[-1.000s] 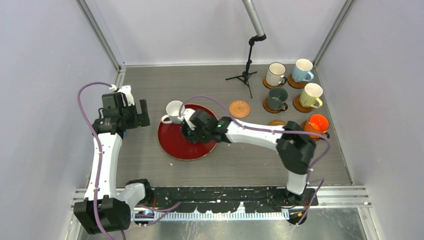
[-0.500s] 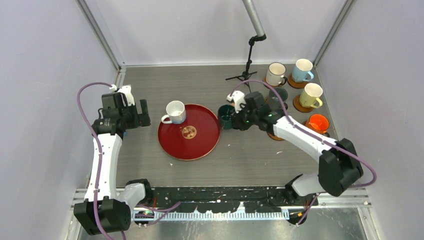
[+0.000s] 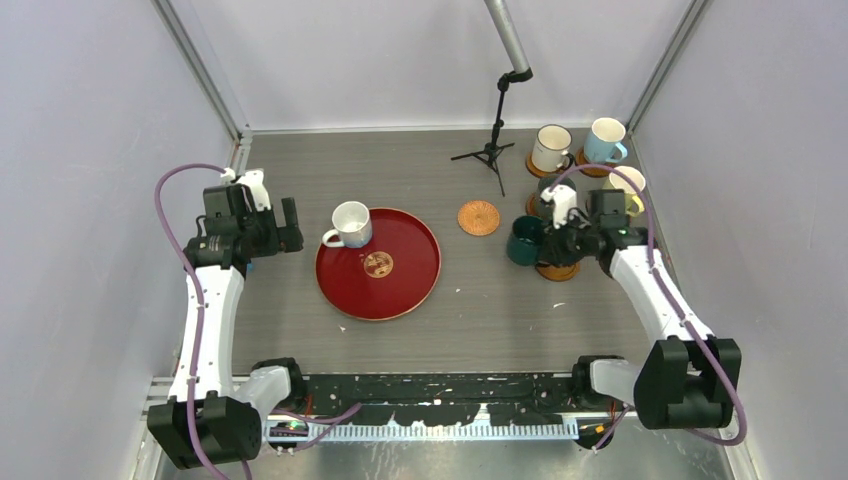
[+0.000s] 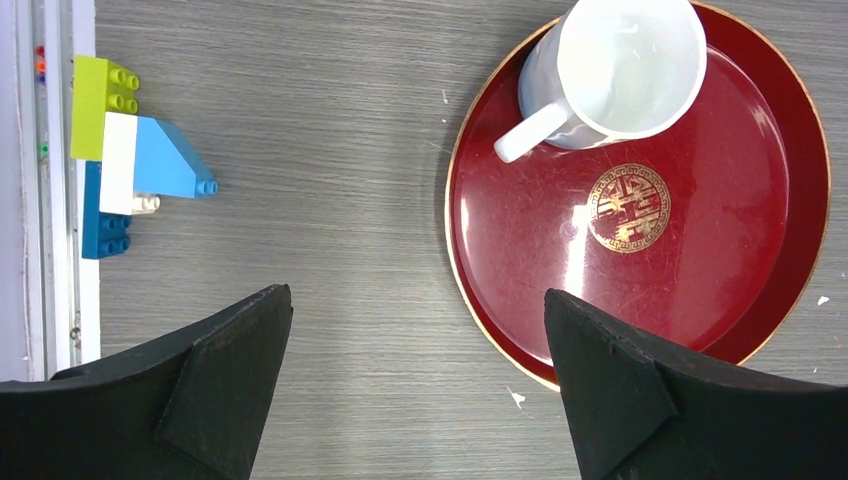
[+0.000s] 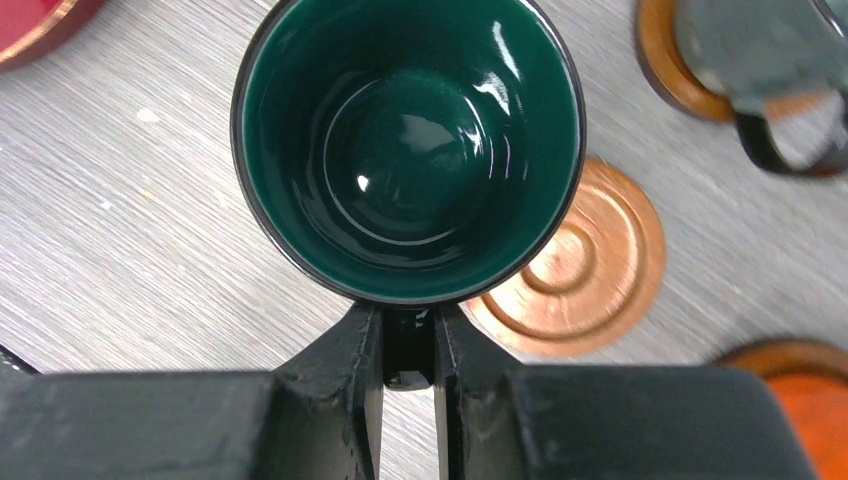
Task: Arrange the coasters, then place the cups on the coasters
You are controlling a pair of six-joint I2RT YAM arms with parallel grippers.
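Observation:
My right gripper (image 5: 408, 345) is shut on the handle of the dark teal cup (image 5: 408, 140), which hangs just left of a bare wooden coaster (image 5: 590, 270). From above, the teal cup (image 3: 522, 241) sits beside that coaster (image 3: 557, 270). The white cup (image 3: 350, 224) stands on the red tray (image 3: 400, 290). A woven coaster (image 3: 479, 217) lies bare. The cream cup (image 3: 551, 148) and the light blue cup (image 3: 604, 140) stand on coasters. The grey-green cup (image 5: 760, 50) is also on one. My left gripper (image 4: 415, 300) is open over bare table left of the tray (image 4: 500, 250).
A small black tripod (image 3: 492, 150) stands at the back, near the cups. Stacked toy bricks (image 4: 120, 150) lie by the left rail. The pale yellow cup (image 3: 632, 180) and an orange cup (image 5: 800, 415) are partly hidden by my right arm. Walls close in on both sides.
My right arm swung from the red tray to the right, carrying the dark teal cup to the bare wooden coaster. The left arm and the white cup stayed put.

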